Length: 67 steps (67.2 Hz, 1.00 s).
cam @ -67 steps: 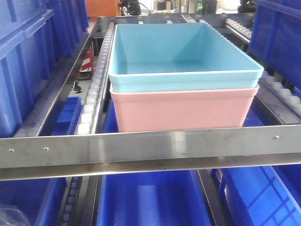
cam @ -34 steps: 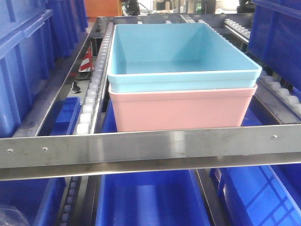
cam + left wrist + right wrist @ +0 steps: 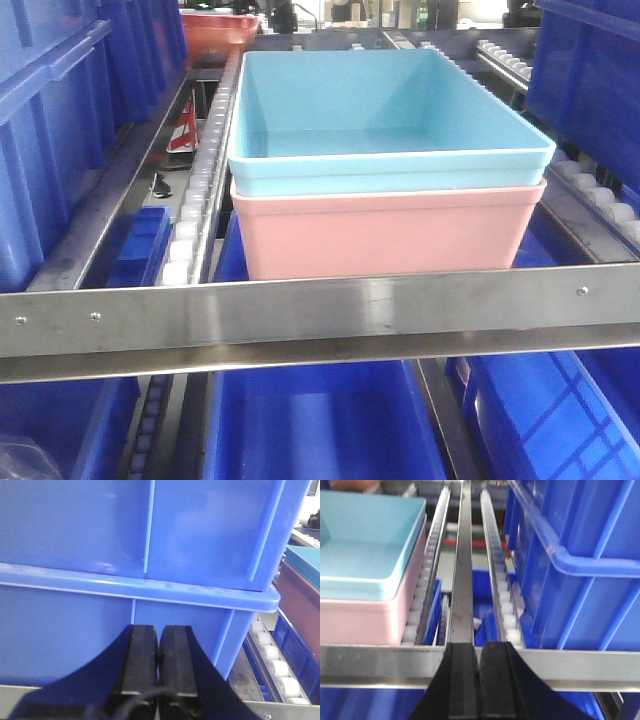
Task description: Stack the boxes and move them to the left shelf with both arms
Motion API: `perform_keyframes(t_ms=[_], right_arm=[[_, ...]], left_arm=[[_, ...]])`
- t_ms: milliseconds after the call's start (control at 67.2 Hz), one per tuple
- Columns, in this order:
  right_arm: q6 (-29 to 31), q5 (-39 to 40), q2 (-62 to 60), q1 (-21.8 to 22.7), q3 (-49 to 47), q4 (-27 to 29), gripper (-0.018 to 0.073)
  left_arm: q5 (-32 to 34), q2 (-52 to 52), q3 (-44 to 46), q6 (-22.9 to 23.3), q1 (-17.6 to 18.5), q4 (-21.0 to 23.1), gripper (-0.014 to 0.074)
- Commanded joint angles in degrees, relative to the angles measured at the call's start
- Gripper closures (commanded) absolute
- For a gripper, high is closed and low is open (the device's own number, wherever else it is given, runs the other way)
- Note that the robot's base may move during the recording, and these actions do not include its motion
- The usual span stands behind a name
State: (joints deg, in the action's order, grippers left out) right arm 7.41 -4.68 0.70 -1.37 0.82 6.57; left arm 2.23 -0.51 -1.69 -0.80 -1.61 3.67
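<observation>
The light blue smooth plastic tub [image 3: 390, 120] is sitting nested inside the salmon pink plastic tub [image 3: 385, 235], centre frame, resting on the white roller tracks [image 3: 195, 205] behind the flat steel front bar [image 3: 320, 315]. The black left gripper [image 3: 159, 662] is showing its fingers pressed together, empty, facing stacked dark blue ribbed storage bins [image 3: 140, 545]. The black right gripper [image 3: 479, 680] is likewise closed on nothing, at the lower edge over the bar.

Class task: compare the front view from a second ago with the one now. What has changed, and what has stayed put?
The stacked tubs, light blue plastic tub nested in the salmon pink plastic tub, shifted very slightly left early on. A red tub now shows at the far end. The flat steel front bar stayed put.
</observation>
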Motion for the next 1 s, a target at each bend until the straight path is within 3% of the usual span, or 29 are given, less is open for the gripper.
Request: perform_keyframes(t_ms=[0,982], right_arm=[[0.63,5.66,-2.44,0.42,-0.38,-0.36,0.0504],[0.63,5.48,-2.42,0.42,-0.5,-0.36,0.0504]], left_arm=[[5.17,-1.15,0.22,-0.05,-0.09,-0.11,0.0599],[5.15,-1.03,0.22,-0.05,-0.09,-0.11,0.0599]])
